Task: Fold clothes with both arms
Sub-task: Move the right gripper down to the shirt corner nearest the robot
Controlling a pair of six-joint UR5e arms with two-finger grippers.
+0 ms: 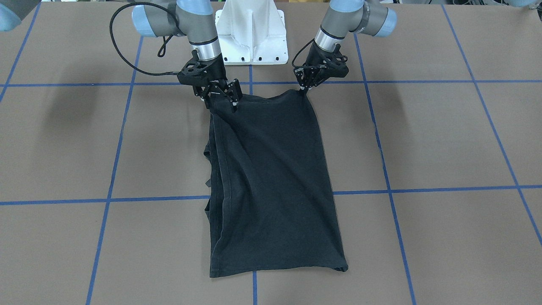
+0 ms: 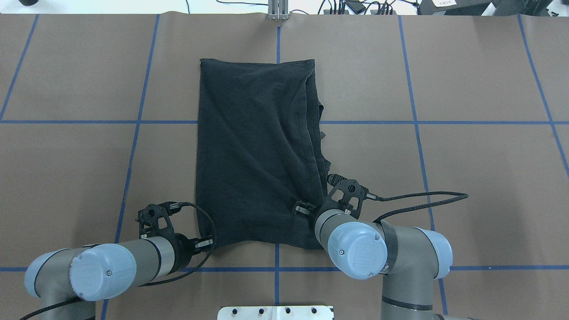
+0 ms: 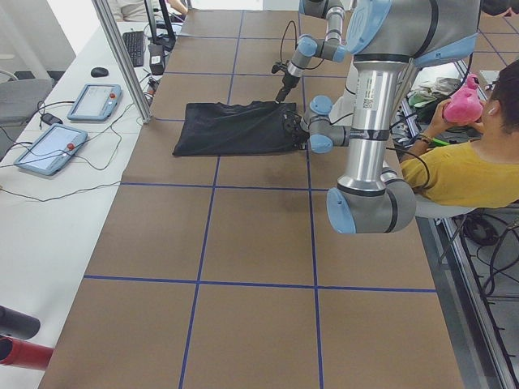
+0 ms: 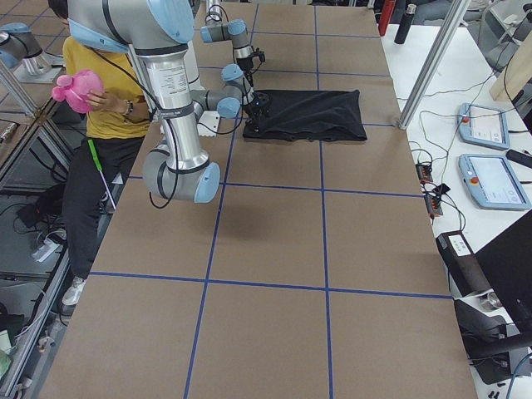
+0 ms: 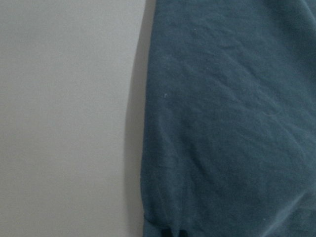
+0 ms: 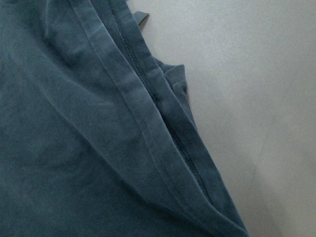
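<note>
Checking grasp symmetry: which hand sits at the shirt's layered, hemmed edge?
The right hand, at the side of the T-shirt showing stacked hems; the left hand pinches the corner of the smooth folded side.

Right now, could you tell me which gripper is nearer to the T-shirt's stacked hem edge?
Right. The right gripper sits on the stacked hem edge at the T-shirt's robot-side corner; the left gripper is at the other robot-side corner.

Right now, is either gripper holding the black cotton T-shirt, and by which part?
The left gripper pinches the folded black cotton T-shirt at its robot-side corner. The right gripper stands open over the other robot-side corner, gripping nothing.
</note>
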